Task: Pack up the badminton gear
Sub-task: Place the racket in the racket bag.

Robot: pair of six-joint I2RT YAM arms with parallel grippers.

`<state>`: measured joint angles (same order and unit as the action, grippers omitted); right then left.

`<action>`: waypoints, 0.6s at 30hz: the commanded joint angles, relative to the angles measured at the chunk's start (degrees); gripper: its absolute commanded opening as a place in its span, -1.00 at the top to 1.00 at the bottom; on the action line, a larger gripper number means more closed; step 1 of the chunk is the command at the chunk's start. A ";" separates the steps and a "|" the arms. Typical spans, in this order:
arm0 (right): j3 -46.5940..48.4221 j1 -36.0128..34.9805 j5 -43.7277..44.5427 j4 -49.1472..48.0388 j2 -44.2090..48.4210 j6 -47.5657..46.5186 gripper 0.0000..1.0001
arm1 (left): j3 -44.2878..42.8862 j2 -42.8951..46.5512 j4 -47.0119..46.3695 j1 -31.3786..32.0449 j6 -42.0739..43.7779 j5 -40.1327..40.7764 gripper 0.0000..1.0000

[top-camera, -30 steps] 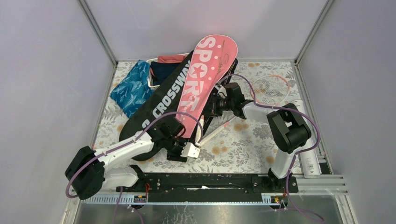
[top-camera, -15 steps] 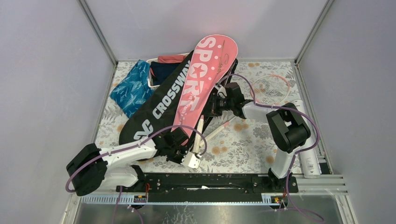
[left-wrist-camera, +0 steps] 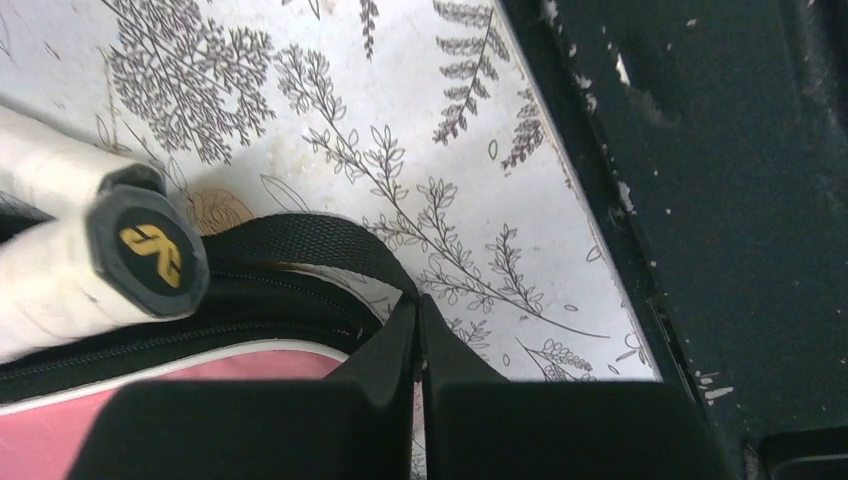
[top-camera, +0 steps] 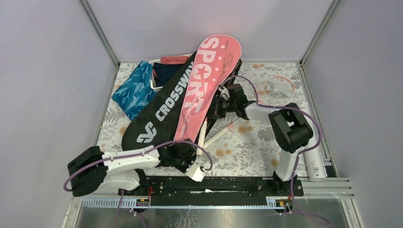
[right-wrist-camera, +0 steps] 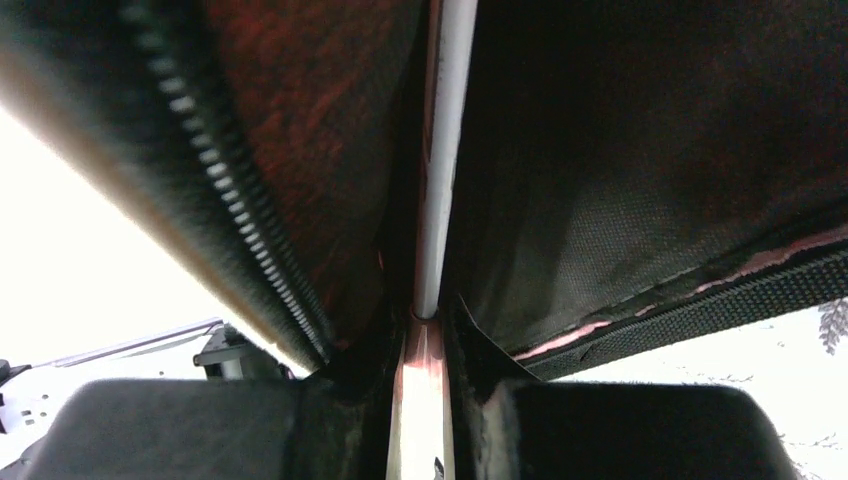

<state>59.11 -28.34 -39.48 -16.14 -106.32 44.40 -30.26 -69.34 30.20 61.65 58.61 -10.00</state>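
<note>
Where the pink "SPORT" bag (top-camera: 204, 90) lay slanted over the black "CROSSWAY" bag (top-camera: 161, 111) on the patterned surface (top-camera: 247, 142), its near end sat beside two white racket handles (left-wrist-camera: 60, 280). Left fingers (left-wrist-camera: 250, 430): fully closed, pinching the bag's black webbing strap (left-wrist-camera: 330, 245). Right fingers (right-wrist-camera: 180, 430): nearly closed on a thin racket shaft (right-wrist-camera: 445, 150) inside the bag's opening. Bag judged light and limp, best taken by strap or zip edge. Shaft judged stiff but slender and easily bent, the handle being the safer hold.
</note>
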 commanded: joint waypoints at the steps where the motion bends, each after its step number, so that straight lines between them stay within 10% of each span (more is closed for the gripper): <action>1: 4.32 0.43 2.39 -4.36 -1.66 -0.51 1.00 | 3.04 -1.49 -1.12 2.37 0.24 -1.76 0.89; 7: 3.09 0.45 2.65 -6.26 -2.81 -0.17 1.00 | 0.70 -0.14 0.80 2.51 -1.25 0.66 -0.02; 18: 1.66 0.39 5.07 -6.58 -2.08 1.18 1.00 | -6.25 4.03 9.15 0.54 -4.71 0.17 -0.50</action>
<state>60.07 -28.34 -37.85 -18.65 -109.03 44.86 -32.56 -67.72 33.28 63.51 55.48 -8.80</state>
